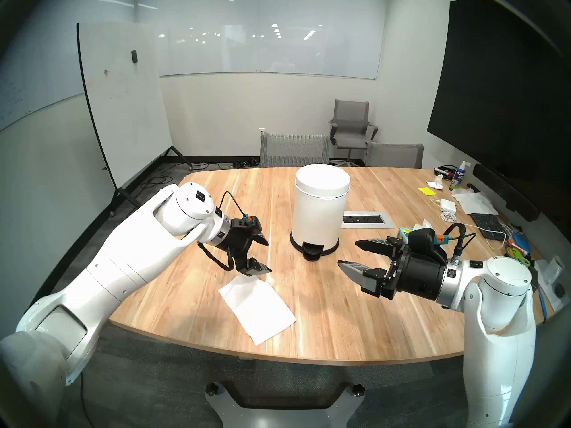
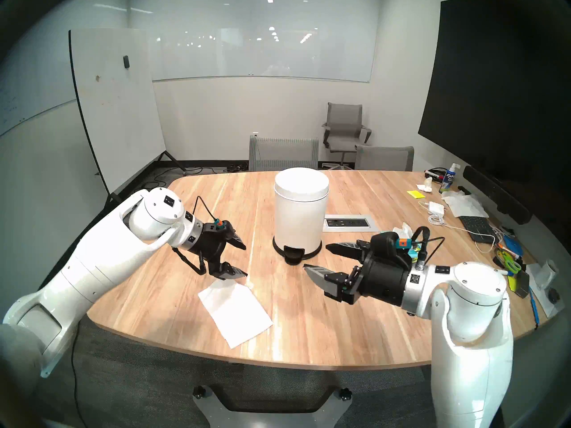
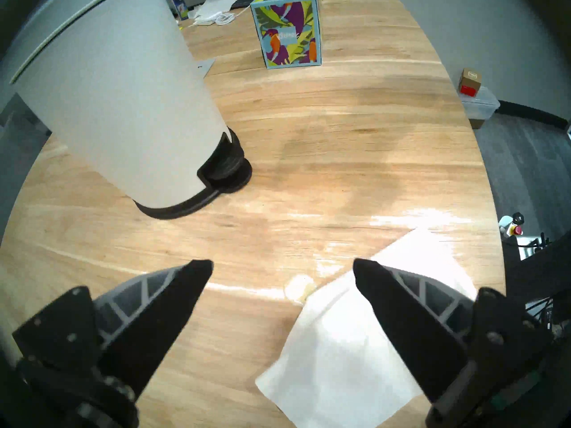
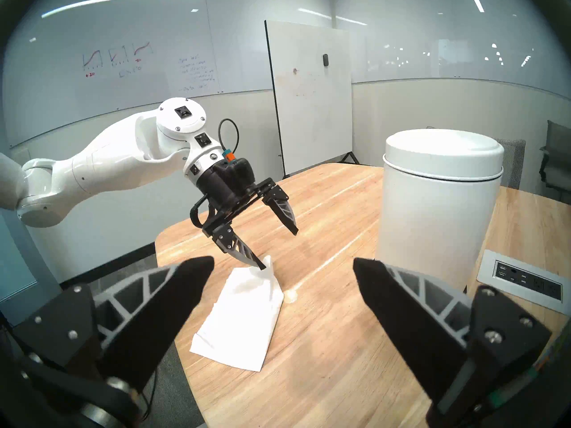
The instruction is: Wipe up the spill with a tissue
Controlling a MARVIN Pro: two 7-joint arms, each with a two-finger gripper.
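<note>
A white tissue (image 1: 256,307) lies flat on the wooden table (image 1: 340,319) near its front edge. It also shows in the left wrist view (image 3: 355,341) and the right wrist view (image 4: 244,319). The spill (image 3: 299,290), a small round pale glossy puddle, sits right at the tissue's far corner, also in the right wrist view (image 4: 290,296). My left gripper (image 1: 267,257) is open above that corner. Its lower fingertip (image 4: 261,265) hangs above the tissue's raised far edge. My right gripper (image 1: 348,252) is open and empty, hovering to the right of the tissue and in front of the bin.
A white pedal bin (image 1: 319,214) stands mid-table behind both grippers. A colourful tissue box (image 3: 287,32) stands right of it, behind my right wrist. A power outlet panel (image 1: 366,219) is set in the table. A keyboard (image 1: 486,225), cables and a spray bottle (image 1: 458,177) crowd the right side.
</note>
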